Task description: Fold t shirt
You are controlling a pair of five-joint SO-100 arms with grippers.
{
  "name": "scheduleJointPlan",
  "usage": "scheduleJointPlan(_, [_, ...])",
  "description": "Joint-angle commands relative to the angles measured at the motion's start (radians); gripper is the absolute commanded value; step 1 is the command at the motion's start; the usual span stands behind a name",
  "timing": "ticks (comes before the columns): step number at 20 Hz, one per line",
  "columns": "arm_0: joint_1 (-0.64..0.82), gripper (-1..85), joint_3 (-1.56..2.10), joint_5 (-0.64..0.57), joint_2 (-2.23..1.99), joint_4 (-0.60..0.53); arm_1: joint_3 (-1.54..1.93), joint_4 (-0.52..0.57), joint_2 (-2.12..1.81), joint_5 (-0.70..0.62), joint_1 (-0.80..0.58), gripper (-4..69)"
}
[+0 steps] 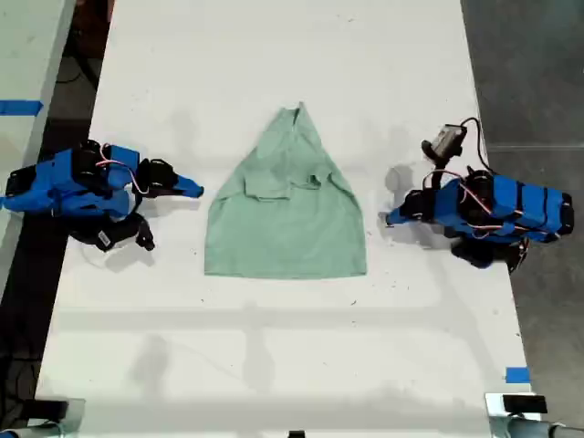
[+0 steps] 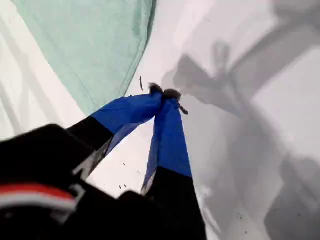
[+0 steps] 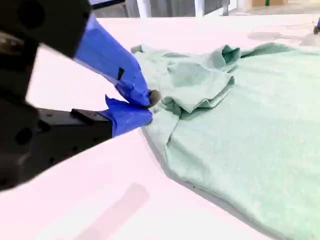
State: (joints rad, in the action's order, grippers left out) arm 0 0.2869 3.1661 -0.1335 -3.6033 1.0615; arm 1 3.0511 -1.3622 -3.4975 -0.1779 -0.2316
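You have one t shirt (image 1: 287,219) to work with. It lies flat in the middle of the white table (image 1: 274,347), with its narrow neck end toward the exterior view's top and its wide hem toward the bottom. Its long axis therefore runs across the line between my two arms. Both sleeves look already turned in over the chest, which gives the roughly triangular outline.

The shirt sits between the two grippers:

- **My second gripper** (image 1: 196,191) is on the exterior view's left, just beside the shirt's edge at the level of the tucked sleeve. Its wrist view shows the cloth (image 3: 240,130) spreading away past the tips. The jaws are pinched nearly together and hold nothing (image 3: 147,106).
- **My first gripper** (image 1: 391,219) is on the exterior view's right, just off the opposite edge and a little nearer the hem. Its tips are pressed together and empty (image 2: 167,94), with the shirt's edge (image 2: 90,45) just ahead of them.

You will probably find neither gripper clearly nearer. Both would have to spread their jaws before taking a hem corner.
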Motion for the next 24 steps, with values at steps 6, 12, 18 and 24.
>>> scheduleJointPlan(6, [0.008, 0.0, 0.002, 0.017, -0.005, 0.008, 0.038, 0.005, -0.012, 0.041, 0.032, 0.0])
scheduleJointPlan(12, [0.011, 0.0, 0.002, 0.015, -0.005, 0.008, 0.0, 0.002, -0.008, 0.048, 0.017, -0.1])
scheduleJointPlan(18, [0.012, 0.0, 0.002, 0.012, -0.005, 0.006, -0.333, 0.091, 0.388, 0.078, 0.061, -0.2])
scheduleJointPlan(24, [0.006, 0.0, 0.0, 0.015, -0.005, 0.008, -0.842, 0.252, 1.298, 0.072, 0.147, 21.0])
